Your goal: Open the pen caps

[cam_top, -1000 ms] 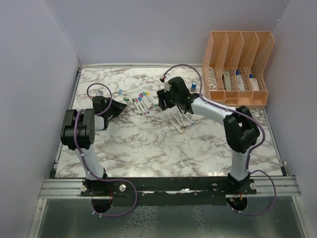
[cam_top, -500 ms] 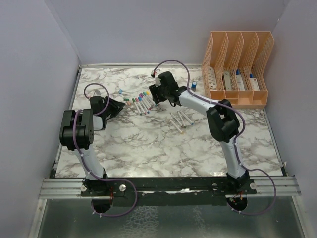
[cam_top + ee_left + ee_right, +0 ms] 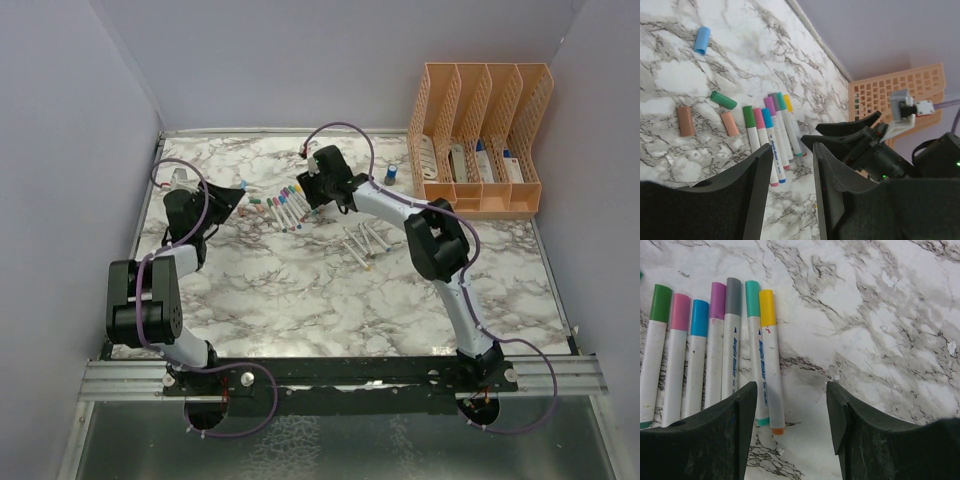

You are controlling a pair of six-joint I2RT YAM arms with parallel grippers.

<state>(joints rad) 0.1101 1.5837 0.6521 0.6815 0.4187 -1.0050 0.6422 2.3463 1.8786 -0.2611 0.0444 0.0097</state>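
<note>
Right gripper (image 3: pixel 786 392) — pen caps (image 3: pixel 718 294) just ahead

A marble-patterned table (image 3: pixel 300 300) carries everything. Just ahead of the right claw (image 3: pixel 790 395), and left of its gap, seven capped pens (image 3: pixel 715 355) lie side by side. Their caps point away: green, pink, blue, purple, grey, teal, yellow. Near the left claw (image 3: pixel 792 150), four loose caps (image 3: pixel 723 100) lie apart: one blue, one green, two salmon. Behind the right claw lies a cluster of white pens (image 3: pixel 362 243). Farther right stand a small blue cylinder (image 3: pixel 392 173) and an orange slotted rack (image 3: pixel 480 198).
</note>
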